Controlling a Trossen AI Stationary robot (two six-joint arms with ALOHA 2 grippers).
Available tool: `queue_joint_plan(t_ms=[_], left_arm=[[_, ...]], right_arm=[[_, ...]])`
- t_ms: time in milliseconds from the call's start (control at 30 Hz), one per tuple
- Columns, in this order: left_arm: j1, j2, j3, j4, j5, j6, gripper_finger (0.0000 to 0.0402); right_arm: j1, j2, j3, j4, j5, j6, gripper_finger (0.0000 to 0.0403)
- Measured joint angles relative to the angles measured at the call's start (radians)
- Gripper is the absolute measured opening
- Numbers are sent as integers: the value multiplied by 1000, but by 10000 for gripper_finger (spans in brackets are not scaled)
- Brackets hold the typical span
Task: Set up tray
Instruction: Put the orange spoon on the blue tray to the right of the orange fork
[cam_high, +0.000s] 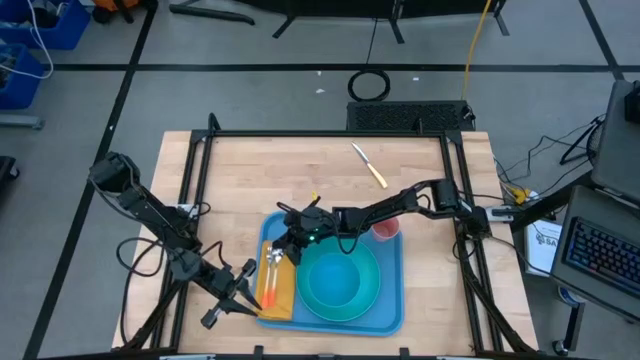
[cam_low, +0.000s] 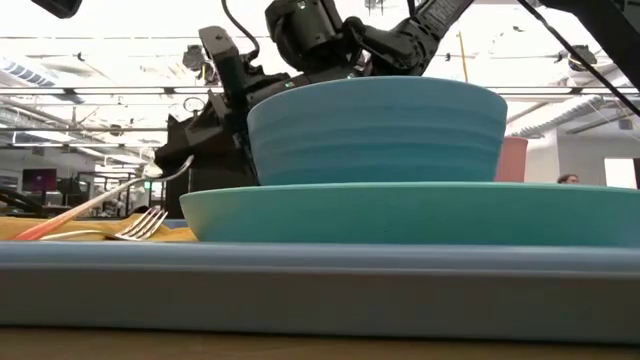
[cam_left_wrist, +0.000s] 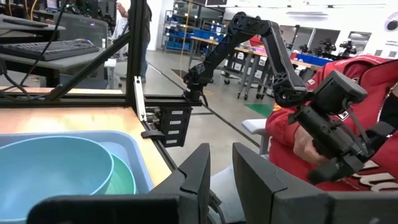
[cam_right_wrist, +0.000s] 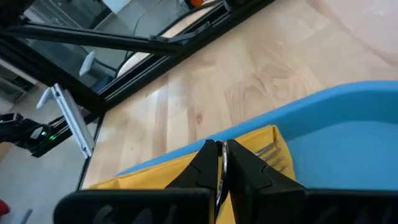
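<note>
Spoon risk at the napkin edge

Trouble would come from my right jaws (cam_high: 283, 243), pinched on a spoon (cam_low: 160, 172) above the yellow napkin (cam_high: 280, 290): tilt or let go early and it slides onto the fork (cam_low: 140, 225) or knocks the bowl (cam_high: 335, 283). The tray (cam_high: 392, 310) sits at the counter's (cam_high: 300, 170) near edge, plate (cam_low: 400, 212) and bowl inside. My left jaws (cam_high: 245, 300) hang narrow and empty, just off the tray's corner. Hidden: the spoon's handle inside my grip and most of the pink cup (cam_high: 388, 229).
</note>
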Motion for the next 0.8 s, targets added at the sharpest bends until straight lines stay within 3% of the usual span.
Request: queue_joint_plan(t_ms=[800], left_arm=[[0, 0, 0, 0, 0, -2, 72]], right_arm=[[1, 0, 0, -54, 28, 0, 7]])
